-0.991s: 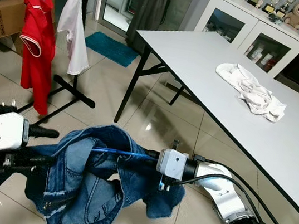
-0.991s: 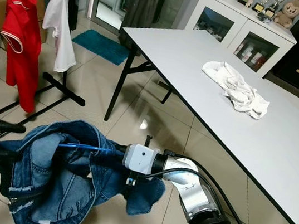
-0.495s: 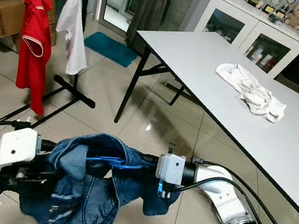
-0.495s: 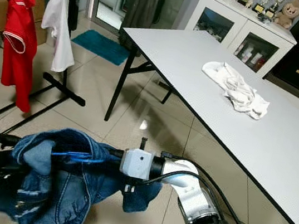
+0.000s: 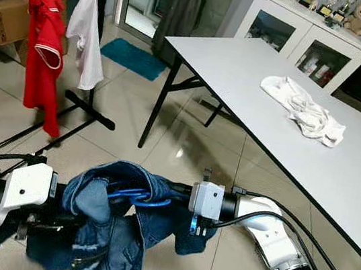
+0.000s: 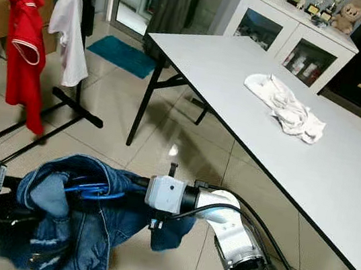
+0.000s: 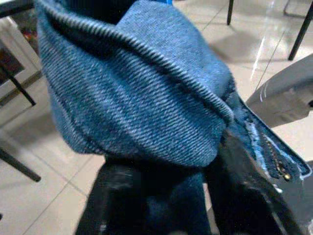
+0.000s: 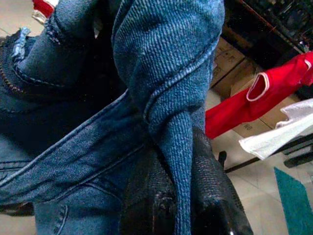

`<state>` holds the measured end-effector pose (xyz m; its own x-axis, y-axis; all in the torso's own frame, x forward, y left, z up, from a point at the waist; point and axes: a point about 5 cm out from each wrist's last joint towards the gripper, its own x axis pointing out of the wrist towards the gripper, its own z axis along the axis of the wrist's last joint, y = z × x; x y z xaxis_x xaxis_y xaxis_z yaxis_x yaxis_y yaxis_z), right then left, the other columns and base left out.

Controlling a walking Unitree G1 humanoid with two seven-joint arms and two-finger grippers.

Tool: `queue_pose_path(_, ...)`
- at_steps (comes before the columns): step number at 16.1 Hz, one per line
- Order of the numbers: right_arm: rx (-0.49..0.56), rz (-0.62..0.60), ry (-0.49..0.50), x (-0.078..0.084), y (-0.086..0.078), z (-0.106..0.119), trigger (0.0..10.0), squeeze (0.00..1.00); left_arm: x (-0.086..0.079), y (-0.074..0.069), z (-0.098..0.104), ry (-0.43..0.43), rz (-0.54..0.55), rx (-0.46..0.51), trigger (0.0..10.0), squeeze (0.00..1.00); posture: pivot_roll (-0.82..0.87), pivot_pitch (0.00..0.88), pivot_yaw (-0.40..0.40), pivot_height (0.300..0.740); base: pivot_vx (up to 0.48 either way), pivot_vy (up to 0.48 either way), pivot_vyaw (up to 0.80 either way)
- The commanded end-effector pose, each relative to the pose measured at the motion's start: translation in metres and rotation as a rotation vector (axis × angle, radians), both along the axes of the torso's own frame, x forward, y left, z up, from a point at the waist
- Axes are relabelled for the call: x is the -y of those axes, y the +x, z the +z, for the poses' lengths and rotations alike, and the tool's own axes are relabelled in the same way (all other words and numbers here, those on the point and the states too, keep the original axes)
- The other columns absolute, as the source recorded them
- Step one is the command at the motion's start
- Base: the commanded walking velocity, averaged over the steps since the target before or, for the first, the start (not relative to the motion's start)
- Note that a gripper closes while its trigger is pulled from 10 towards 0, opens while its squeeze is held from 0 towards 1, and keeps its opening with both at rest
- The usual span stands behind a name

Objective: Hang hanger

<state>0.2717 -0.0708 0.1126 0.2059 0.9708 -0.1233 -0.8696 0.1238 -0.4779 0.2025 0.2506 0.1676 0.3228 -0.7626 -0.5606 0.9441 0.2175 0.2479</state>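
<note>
Lower centre of the left eye view: a blue hanger (image 5: 139, 196) sits buried in a bundled denim jacket (image 5: 109, 226), only its thin blue wire showing in the folds. Both arms meet at this bundle, low over the tiled floor (image 5: 187, 136).

Right gripper (image 8: 181, 161): in its wrist view the two black fingers are pinched narrow on a rolled denim edge. Whether the hanger wire is also inside the pinch cannot be told.

Left gripper (image 7: 168, 196): its wrist view shows denim folded down between and over the dark fingers. Fingers stand apart with cloth between them; whether they actually clamp it cannot be told.

Upper left of the left eye view: a garment rack (image 5: 80, 103) with a red shirt (image 5: 44, 47) and a white shirt (image 5: 88, 23) already hanging. It is well apart from the bundle.

Right side: white table (image 5: 271, 121) with a crumpled white cloth (image 5: 303, 111).

Progress, as judged: garment and hanger are in hand, but the jacket looks bunched, not neatly seated. Carrying to the rack and hooking on are not yet done, so most of the task remains.
</note>
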Motion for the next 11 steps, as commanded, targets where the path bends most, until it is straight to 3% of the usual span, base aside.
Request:
queue_pose_path(1,0.042,0.002,0.061,-0.0008,0.0034,0.0154,5.4,0.0,0.0124,-0.0033,-0.0008,-0.032,-0.058,-0.009,0.0,0.0,0.27,0.048,-0.193,0.74,0.0,0.0,0.0)
queue_pose_path(2,0.046,0.001,0.07,-0.0011,0.0046,0.0176,6.9,0.0,0.0134,-0.0039,0.0004,-0.046,-0.065,-0.012,0.0,0.0,0.27,0.047,-0.194,0.74,0.0,0.0,0.0)
queue_pose_path(3,0.048,0.0,0.075,-0.0011,0.0054,0.0189,7.1,0.0,0.0142,-0.0039,0.0013,-0.056,-0.07,-0.013,0.0,0.0,0.27,0.046,-0.196,0.74,0.0,0.0,0.0)
queue_pose_path(5,0.056,-0.004,0.072,0.0001,0.0067,0.0195,10.0,0.0,0.0152,-0.0036,0.0029,-0.072,-0.074,-0.009,0.0,0.0,0.28,0.043,-0.199,0.74,0.0,0.0,0.0)
queue_pose_path(11,0.06,-0.009,0.073,0.0009,0.0076,0.0201,10.0,0.0,0.0154,-0.0036,0.0031,-0.075,-0.075,-0.007,0.0,0.0,0.28,0.042,-0.202,0.74,0.0,0.0,0.0)
